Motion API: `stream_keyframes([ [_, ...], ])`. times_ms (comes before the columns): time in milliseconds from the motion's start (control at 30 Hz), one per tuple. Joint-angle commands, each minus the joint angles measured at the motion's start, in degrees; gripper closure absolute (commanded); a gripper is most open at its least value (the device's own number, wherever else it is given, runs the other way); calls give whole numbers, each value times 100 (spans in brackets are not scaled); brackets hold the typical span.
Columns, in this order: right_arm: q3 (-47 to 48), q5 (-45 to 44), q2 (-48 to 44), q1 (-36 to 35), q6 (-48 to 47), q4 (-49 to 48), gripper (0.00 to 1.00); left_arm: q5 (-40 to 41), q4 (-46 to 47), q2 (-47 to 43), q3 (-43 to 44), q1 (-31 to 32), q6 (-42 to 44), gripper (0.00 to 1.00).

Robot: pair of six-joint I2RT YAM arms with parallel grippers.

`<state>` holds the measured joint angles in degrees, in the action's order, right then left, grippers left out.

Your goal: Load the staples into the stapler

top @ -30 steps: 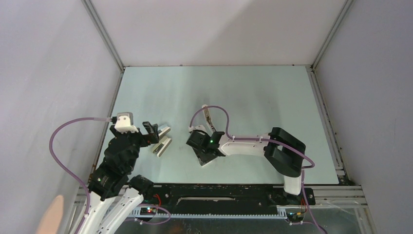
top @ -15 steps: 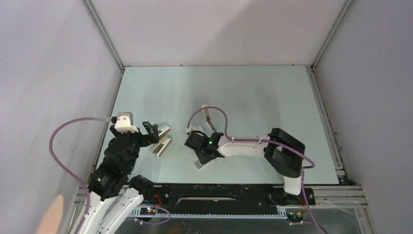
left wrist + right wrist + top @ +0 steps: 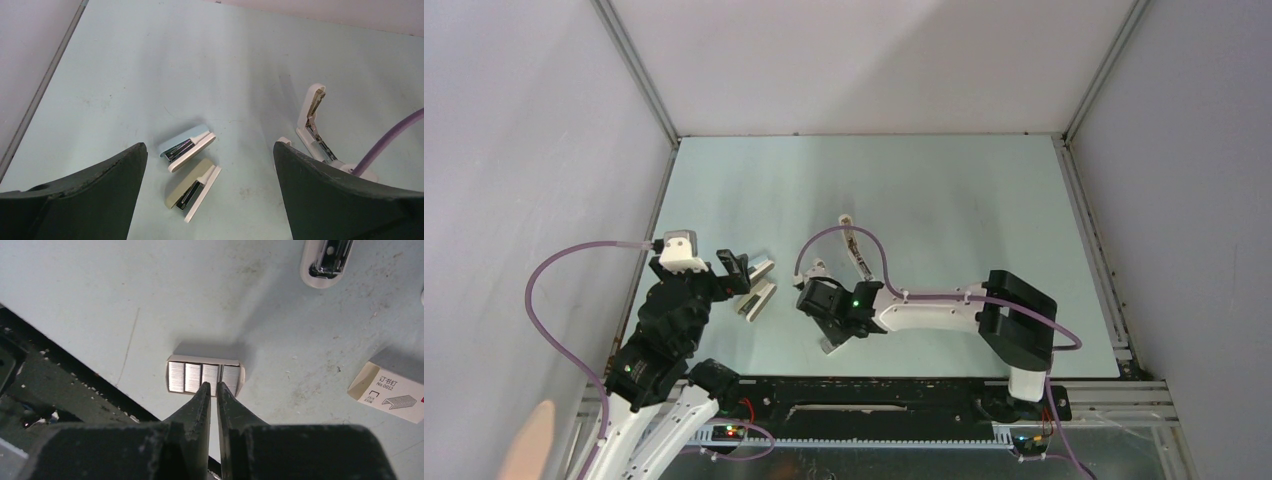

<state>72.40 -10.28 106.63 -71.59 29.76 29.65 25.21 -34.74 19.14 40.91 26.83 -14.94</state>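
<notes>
We judge that the task is only at its beginning, because nothing is loaded yet. The slim white plastic stapler (image 3: 854, 245) with two hinged arms and a dark metal channel lies open on the pale green bench (image 3: 944, 190), a little left of the middle and nearer to the near edge than to the far one. In the left wrist view one of its arms stands up and the other lies flat, and we see no staples in the channel, although it is too small to be sure. The staples (image 3: 200, 377), flat grey metallic blocks in a row, sit in a small white tray (image 3: 241, 379) close to the near edge, apart from the stapler. The right gripper (image 3: 210, 386) hangs directly over this row. Its jaws are narrow, almost together, with the tips at the near side of the blocks, and we see nothing caught between them, so in our judgement no strip is picked up yet. A small white cardboard box (image 3: 390, 387) with a printed staple picture lies beside the tray, toward the far side. The left gripper (image 3: 734, 265) is wide open and holds nothing, near the left edge, just beside two short staplers (image 3: 187, 146), one pale blue and one beige. What is left, as we understand it, is nearly everything: to take a strip, carry it to the open stapler, lay it in the channel and close the arms.
</notes>
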Motion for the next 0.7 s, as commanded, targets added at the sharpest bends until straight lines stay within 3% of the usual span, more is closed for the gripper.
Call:
stream_keyframes([
  [0,174,94,-380,-88,-342,-319,89,-58,180,38,-21,-55,61,0],
  [233,178,-285,-320,-80,-116,-81,83,-69,192,42,-21,-55,61,0],
  [667,183,-219,68,52,203,108,77,-86,202,55,-21,-55,61,0],
])
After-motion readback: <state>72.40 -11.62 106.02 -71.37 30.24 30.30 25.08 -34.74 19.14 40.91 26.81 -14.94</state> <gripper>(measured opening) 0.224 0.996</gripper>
